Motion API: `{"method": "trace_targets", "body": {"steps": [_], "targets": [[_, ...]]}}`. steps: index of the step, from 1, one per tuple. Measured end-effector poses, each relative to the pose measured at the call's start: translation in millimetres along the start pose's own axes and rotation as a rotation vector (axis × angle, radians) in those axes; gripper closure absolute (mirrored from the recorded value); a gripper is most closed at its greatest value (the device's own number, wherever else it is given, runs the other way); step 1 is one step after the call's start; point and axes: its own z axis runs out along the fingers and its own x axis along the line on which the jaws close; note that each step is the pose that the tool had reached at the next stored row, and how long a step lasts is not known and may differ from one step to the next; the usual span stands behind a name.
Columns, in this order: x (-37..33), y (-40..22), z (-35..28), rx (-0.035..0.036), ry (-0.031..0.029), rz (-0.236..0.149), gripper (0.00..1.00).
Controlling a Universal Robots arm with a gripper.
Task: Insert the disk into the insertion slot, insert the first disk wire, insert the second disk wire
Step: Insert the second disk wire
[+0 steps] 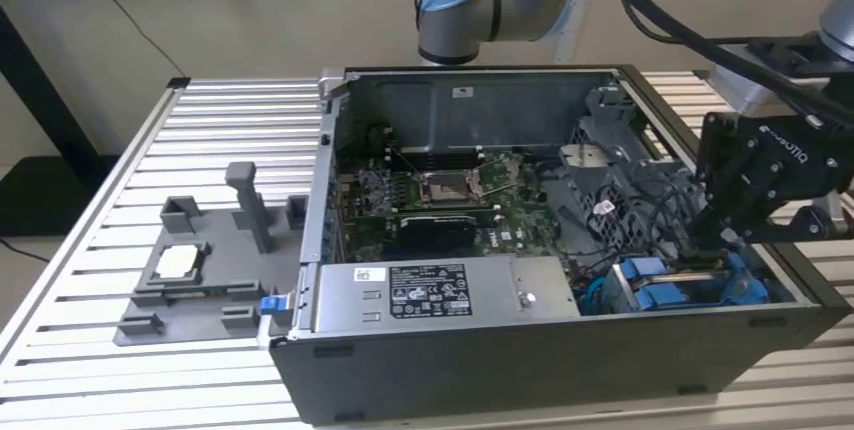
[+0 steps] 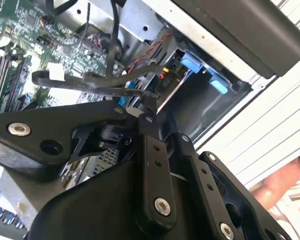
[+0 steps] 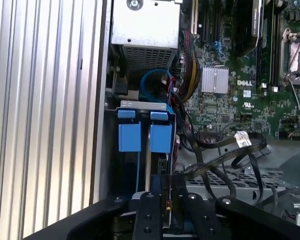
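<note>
The disk (image 3: 147,165) is seen already seated edge-up in the insertion slot (image 3: 140,107) of the drive cage, beside the power supply box (image 1: 434,295). The gripper (image 2: 146,107) is lowered at the cage, closed on a black wire (image 2: 85,80); wire plugging is judged unfinished.

Blue tabs (image 3: 129,137), green motherboard (image 3: 230,107), black fingers (image 3: 149,215), grey case (image 1: 534,355).

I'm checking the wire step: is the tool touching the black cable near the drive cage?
Cannot tell. In the second wrist view the tool meets the black cable, but the contact itself isn't plain.
</note>
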Motion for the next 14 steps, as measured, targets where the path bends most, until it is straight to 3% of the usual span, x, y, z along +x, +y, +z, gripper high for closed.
{"method": "trace_targets", "body": {"steps": [7, 14], "targets": [[-0.9, 1.6, -16.5, 0.0023, 0.0000, 0.001, 0.76], [-1.0, 1.6, -16.8, 0.0032, -0.0001, 0.001, 0.76]]}}
